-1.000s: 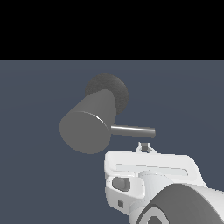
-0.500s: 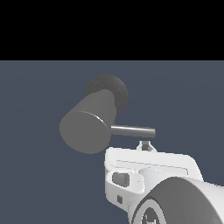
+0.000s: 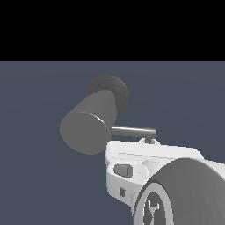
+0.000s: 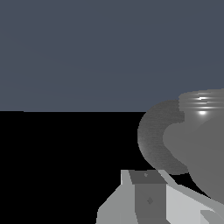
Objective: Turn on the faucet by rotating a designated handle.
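The faucet [image 3: 90,125] is showing in the exterior view as a thick, matte grey cylinder, tilting toward the camera so that its flat, round end face is facing the viewer. A thin bright line is catching along the edge where that face is meeting the curved side. Behind it, the darker round base [image 3: 115,91] is looking rough and grainy, almost like coarse stone.

The handle [image 3: 133,130] is projecting from the cylinder's side toward the exterior view's right. It is a thin, straight rod with a smooth metallic sheen, lighter along its upper edge and darker beneath, ending in a blunt flat tip.

The gripper [image 3: 149,141] is sitting just below the far end of the handle. Its body is smooth, white and glossy, with rounded corners and a dark oval inset on its face, while a large dark grey rounded arm link [image 3: 186,189] is filling the lower corner in front of it. Only a small white and grey finger part is poking up toward the rod's underside near the tip; it seems to be touching or nearly touching the rod, but the view is too cramped to be sure. How far the fingers are spread, and whether they are holding anything, cannot be told from either picture.

In the wrist view, the faucet is appearing close up as grey curved surfaces, with the rough textured base beside a smoother body carrying bright ringed highlights, and a pale angular finger [image 4: 146,197] is rising in the foreground.

Everything is standing against a plain, flat slate-blue surface [image 3: 39,176].
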You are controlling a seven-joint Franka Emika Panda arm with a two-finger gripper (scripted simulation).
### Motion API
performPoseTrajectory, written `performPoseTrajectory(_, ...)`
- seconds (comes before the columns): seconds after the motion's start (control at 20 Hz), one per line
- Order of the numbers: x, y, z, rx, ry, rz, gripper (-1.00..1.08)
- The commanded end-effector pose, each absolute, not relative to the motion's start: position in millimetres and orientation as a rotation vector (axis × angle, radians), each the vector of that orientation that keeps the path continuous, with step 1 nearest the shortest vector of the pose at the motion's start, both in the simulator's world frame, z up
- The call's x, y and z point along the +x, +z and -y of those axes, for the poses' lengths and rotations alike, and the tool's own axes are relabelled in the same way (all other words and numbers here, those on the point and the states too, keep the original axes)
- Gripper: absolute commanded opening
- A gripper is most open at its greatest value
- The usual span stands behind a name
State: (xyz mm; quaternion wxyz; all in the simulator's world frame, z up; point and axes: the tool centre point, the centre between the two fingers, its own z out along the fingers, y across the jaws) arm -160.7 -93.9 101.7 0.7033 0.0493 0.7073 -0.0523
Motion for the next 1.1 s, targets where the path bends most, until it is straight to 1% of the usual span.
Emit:
performPoseTrajectory(0.0, -160.9, 110.9, 94.7, 0.108, -0.118, -1.568, -1.00)
performPoseTrajectory(0.5, -161.1, 137.1, 97.2, 0.108, -0.118, -1.568, -1.00)
performPoseTrajectory(0.55, -161.1, 137.1, 97.2, 0.108, -0.118, -1.568, -1.00)
performPoseTrajectory(0.6, -164.5, 116.1, 112.8, 0.121, -0.146, -1.609, -1.00)
performPoseTrajectory(1.05, -162.0, 145.3, 101.1, 0.116, -0.137, -1.596, -1.00)
